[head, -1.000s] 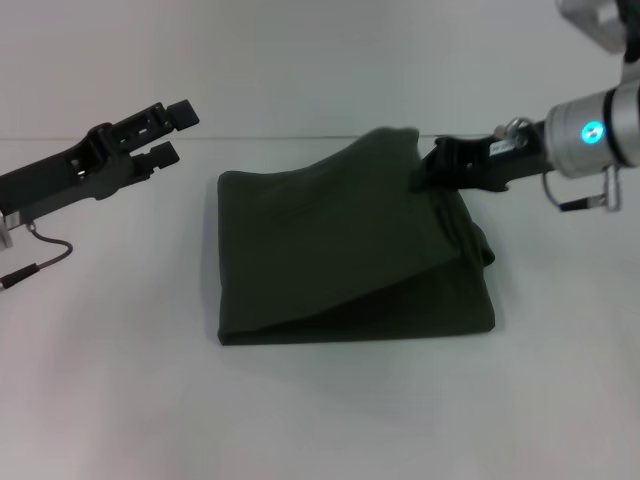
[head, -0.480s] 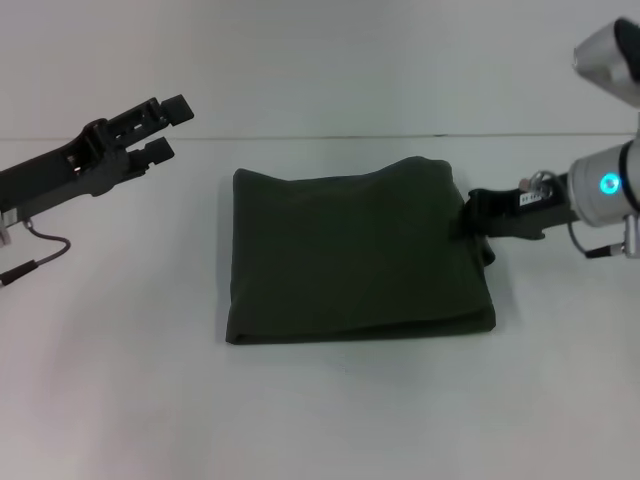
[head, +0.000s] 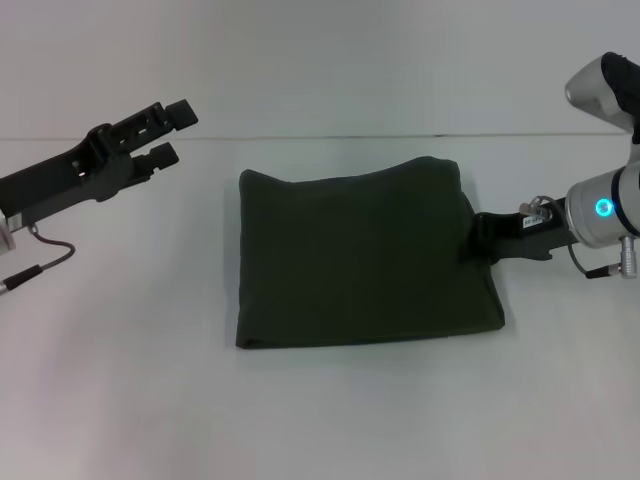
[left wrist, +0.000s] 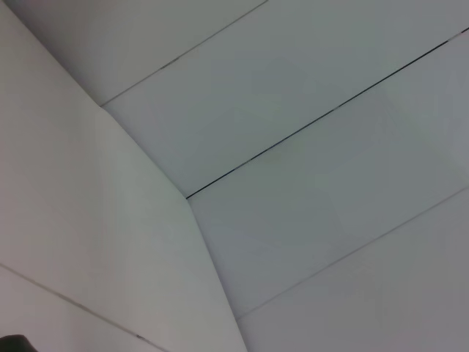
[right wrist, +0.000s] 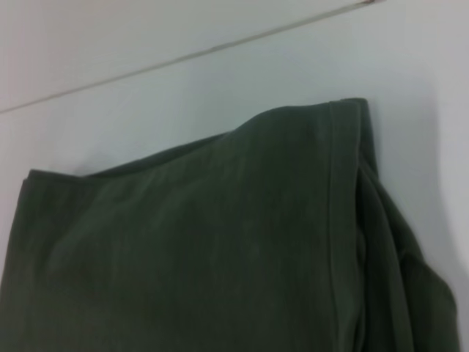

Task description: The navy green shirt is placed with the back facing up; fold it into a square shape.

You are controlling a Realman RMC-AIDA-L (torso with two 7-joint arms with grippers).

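Observation:
The navy green shirt lies folded into a rough square in the middle of the white table. It also fills the right wrist view, where a hemmed edge and bunched layers show. My right gripper is low at the shirt's right edge, about halfway along it, and is shut on the fabric there. My left gripper is open and empty, raised above the table to the left of the shirt and well apart from it.
The white table runs all round the shirt, and its far edge meets a pale wall. The left wrist view shows only pale wall panels. A thin cable hangs under the left arm.
My right gripper has carried the lifted shirt flap right and down; the shirt now lies flat and has slid slightly right. The left arm has barely moved.

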